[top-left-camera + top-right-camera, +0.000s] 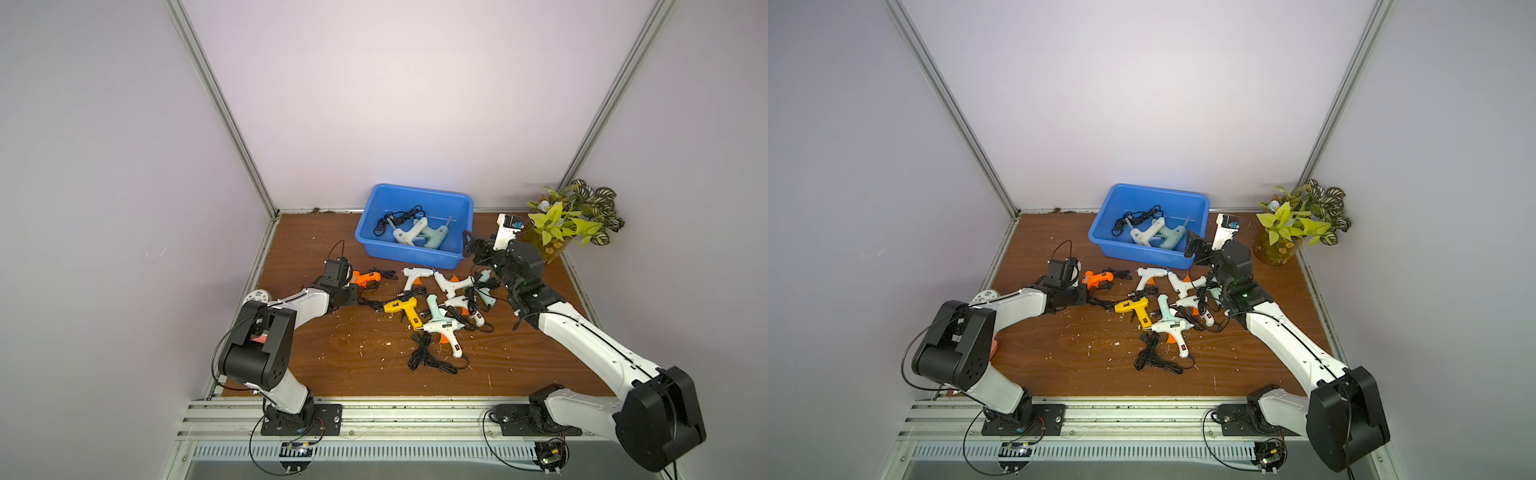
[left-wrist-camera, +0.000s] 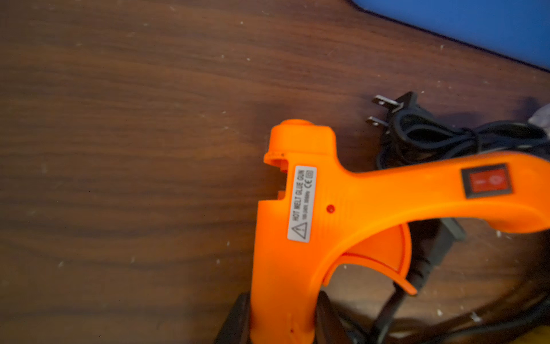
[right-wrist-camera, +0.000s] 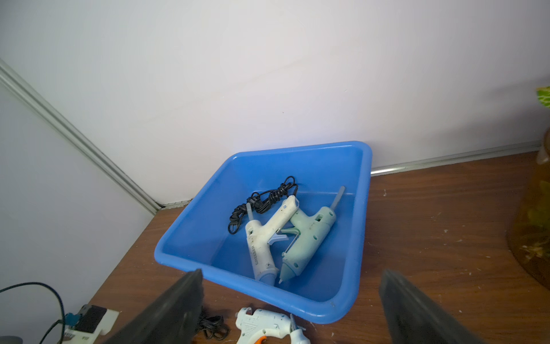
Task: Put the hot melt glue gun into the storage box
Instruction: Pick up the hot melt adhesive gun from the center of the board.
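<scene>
Wooden tabletop (image 1: 353,374) lies bare along its front edge; left gripper (image 2: 282,323) pinches the orange glue gun (image 2: 357,202), right gripper (image 3: 291,277) hangs spread at a near corner of the storage box (image 3: 205,214).

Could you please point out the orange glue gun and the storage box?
orange glue gun (image 2: 357,202): left wrist view, on the middle of its body.
storage box (image 1: 444,205): in a top view, far inner wall.

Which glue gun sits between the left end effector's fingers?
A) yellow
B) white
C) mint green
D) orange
D: the left wrist view shows the left end effector with both black fingers pressed against the barrel of the orange glue gun.
</scene>
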Controlling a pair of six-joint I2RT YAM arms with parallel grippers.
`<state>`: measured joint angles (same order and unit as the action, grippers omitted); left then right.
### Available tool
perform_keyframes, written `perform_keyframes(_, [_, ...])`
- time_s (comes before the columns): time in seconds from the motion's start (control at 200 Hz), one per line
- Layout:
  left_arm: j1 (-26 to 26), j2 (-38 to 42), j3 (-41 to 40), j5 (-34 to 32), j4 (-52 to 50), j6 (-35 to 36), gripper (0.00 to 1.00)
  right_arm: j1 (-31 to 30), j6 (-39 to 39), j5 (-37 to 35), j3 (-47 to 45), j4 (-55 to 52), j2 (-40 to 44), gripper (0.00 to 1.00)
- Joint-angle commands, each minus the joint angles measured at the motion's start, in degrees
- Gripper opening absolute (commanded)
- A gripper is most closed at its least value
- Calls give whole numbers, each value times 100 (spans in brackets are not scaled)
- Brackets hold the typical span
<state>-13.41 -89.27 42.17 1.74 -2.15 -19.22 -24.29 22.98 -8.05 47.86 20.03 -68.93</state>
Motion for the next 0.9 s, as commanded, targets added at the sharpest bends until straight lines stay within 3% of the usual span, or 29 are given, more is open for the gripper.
perform_keyframes(0.0, [58, 553, -170, -296, -71, -301, 0, -99, -20, 470, -27, 244, 119, 99])
perform_keyframes(0.19, [58, 1527, -568, -272, 200, -441, 0, -222, 179, 1251, -110, 537, -40, 99])
perform_keyframes(0.47, [7, 2952, -964, 211, 735, -374, 0, -551, 725, 2970, -79, 1616, -710, 97])
perform_keyframes(0.726, [-529, 3785, -1150, 45, 1060, 666, 0, -850, 970, 4813, 884, 1856, -1791, 88])
perform_keyframes(0.896, [-565, 3917, -1167, -118, 1193, 1143, 0, -991, 734, 5038, 1351, 1373, -2054, 84])
